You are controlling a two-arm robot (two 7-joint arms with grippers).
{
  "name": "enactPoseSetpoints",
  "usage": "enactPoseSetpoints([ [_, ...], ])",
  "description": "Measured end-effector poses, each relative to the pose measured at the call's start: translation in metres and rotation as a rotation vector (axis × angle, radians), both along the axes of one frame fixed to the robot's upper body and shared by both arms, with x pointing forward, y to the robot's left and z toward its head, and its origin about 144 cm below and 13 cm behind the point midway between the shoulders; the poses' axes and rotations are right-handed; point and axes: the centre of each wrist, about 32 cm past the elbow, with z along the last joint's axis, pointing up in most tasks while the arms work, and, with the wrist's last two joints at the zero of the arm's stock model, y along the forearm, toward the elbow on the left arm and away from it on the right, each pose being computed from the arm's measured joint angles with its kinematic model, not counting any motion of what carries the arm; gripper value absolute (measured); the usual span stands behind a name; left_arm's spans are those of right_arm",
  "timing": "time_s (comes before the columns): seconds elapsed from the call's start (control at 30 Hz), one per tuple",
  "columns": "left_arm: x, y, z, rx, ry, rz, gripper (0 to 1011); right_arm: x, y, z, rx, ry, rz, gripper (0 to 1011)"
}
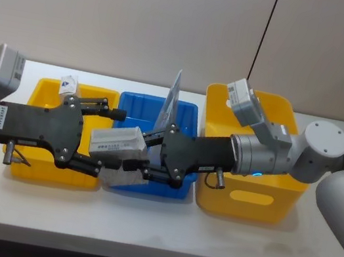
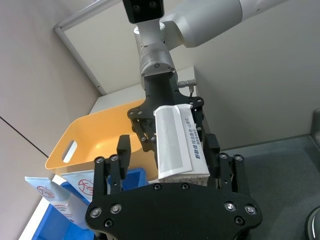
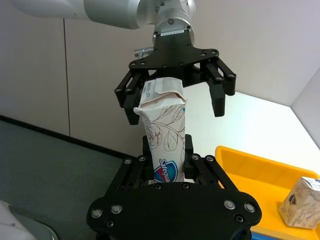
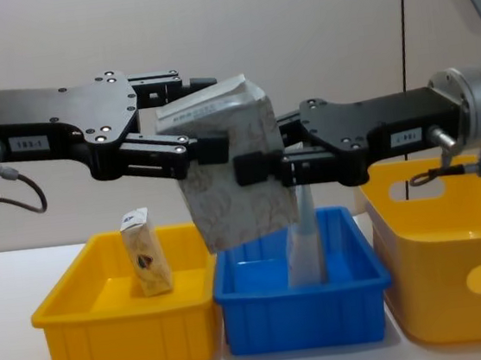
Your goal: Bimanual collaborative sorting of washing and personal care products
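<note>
A whitish-grey patterned pouch (image 1: 116, 143) with a crimped top hangs in the air above the blue bin (image 1: 188, 113). My right gripper (image 1: 149, 154) is shut on its lower end, both fingers pressed against its sides. From the other side, my left gripper (image 1: 108, 142) stands open around the pouch's crimped end, with a gap at one finger. A small cream packet (image 4: 145, 253) stands in the low yellow bin (image 4: 73, 316) on the left. Inside the blue bin, a tall pale blue tube (image 4: 304, 242) stands upright.
A taller yellow bin (image 1: 259, 198) stands right of the blue bin, under my right forearm. The three bins sit in a row on a white table (image 1: 155, 225), with bare table in front of them. A wall stands close behind.
</note>
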Motion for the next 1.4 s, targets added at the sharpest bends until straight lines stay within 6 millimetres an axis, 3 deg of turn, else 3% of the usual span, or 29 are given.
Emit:
enactPoseSetpoints([
  [0.23,0.000,0.000,0.000,0.000,0.000,0.000,1001,-0.002,-0.004,0.001,0.006,-0.003,-0.015,288],
  [0.77,0.000,0.000,0.000,0.000,0.000,0.000,1001,-0.014,-0.034,0.007,0.035,-0.015,-0.100,282],
  [1.4,0.000,0.000,0.000,0.000,0.000,0.000,1001,-0.049,-0.083,0.011,0.067,-0.039,-0.296,282],
])
